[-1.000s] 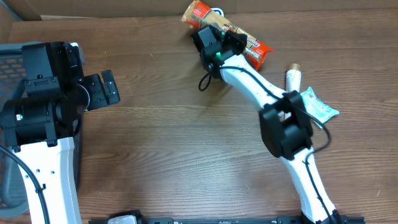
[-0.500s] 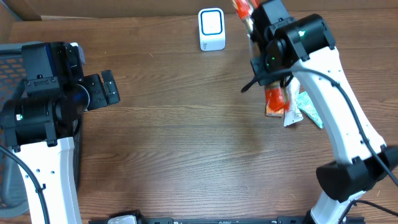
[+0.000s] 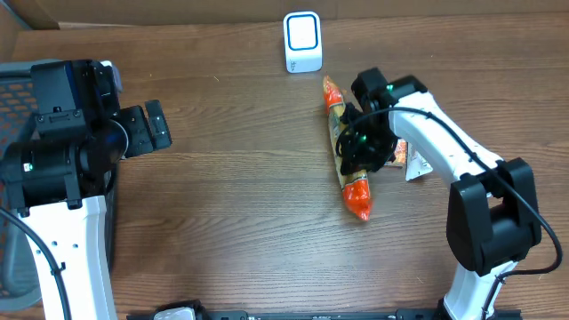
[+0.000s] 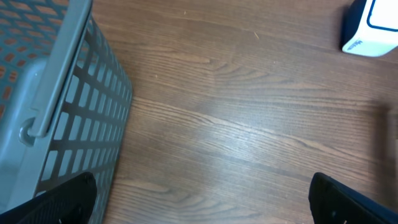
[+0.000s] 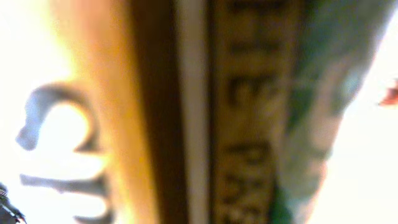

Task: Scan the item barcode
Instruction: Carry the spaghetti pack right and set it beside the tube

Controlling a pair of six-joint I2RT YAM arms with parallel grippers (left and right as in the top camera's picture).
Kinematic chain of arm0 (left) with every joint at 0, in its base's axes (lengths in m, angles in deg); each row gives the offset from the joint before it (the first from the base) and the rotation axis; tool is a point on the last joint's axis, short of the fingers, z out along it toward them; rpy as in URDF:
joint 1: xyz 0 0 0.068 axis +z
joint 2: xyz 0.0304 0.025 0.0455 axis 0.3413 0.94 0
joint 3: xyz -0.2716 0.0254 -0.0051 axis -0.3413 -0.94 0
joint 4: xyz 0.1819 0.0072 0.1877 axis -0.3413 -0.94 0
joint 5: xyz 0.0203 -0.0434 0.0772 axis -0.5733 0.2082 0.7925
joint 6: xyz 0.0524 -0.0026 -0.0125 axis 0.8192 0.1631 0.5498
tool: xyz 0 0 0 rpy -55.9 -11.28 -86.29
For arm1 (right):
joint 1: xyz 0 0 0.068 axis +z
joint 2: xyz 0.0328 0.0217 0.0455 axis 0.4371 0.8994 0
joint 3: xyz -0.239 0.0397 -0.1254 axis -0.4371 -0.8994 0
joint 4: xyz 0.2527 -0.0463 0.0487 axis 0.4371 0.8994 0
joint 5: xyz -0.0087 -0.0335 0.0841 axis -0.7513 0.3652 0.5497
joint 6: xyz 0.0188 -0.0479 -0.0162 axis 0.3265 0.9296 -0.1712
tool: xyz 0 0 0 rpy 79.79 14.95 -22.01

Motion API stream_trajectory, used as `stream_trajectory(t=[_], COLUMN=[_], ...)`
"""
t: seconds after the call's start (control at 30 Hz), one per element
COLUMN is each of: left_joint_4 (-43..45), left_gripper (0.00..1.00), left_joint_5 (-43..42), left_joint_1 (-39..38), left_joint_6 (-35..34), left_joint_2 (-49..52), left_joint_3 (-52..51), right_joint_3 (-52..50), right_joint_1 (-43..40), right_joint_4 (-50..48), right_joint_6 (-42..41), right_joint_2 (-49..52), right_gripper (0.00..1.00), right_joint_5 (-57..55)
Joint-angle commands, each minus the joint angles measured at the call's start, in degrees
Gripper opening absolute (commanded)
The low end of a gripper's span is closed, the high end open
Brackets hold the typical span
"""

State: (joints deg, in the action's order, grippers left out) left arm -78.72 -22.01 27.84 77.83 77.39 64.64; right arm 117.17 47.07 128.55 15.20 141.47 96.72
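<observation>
Dark wood-grain table throughout. Well left of the white scanner, the left gripper gapes wide over bare wood, with a grey mesh basket farther left. Nearer than the scanner and slightly right, the right gripper is clamped on the orange snack packet, one end pointing toward the scanner. Its print is a close blur in the wrist view, only a few letters readable; the small writing on the scanner's side is unreadable. Behind the scanner, cardboard.
</observation>
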Motion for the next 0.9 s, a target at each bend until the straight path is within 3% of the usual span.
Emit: stream_trajectory(t=[0.0, 0.17, 0.37, 0.57, 0.7, 0.87], left_joint_4=[0.07, 0.07, 0.07, 0.07, 0.04, 0.04], left_gripper=[1.00, 1.00, 1.00, 1.00, 1.00, 1.00], left_joint_5=[-0.28, -0.28, -0.28, -0.28, -0.28, -0.28], left_joint_1=[-0.13, -0.13, -0.13, -0.13, -0.13, -0.13], left_joint_6=[0.90, 0.90, 0.90, 0.87, 0.90, 0.90], left_joint_2=[0.22, 0.22, 0.22, 0.22, 0.22, 0.22], left_joint_3=[0.39, 0.39, 0.39, 0.39, 0.37, 0.37], right_joint_3=[-4.59, -9.79, -10.29, -10.27, -9.20, -5.79], right_joint_1=[-0.76, -3.80, -9.57, -15.21, -16.50, -16.50], right_joint_4=[-3.78, -7.10, -3.80, -0.24, 3.21, 5.46], right_joint_6=[-0.90, -1.25, -9.40, -10.03, -9.99, -9.97], right_joint_2=[-2.05, -1.99, -1.99, -2.01, -2.03, -3.28], right_gripper=[0.12, 0.11, 0.08, 0.08, 0.27, 0.63], right_joint_5=[4.02, 1.31, -13.70, -14.01, -14.03, -14.03])
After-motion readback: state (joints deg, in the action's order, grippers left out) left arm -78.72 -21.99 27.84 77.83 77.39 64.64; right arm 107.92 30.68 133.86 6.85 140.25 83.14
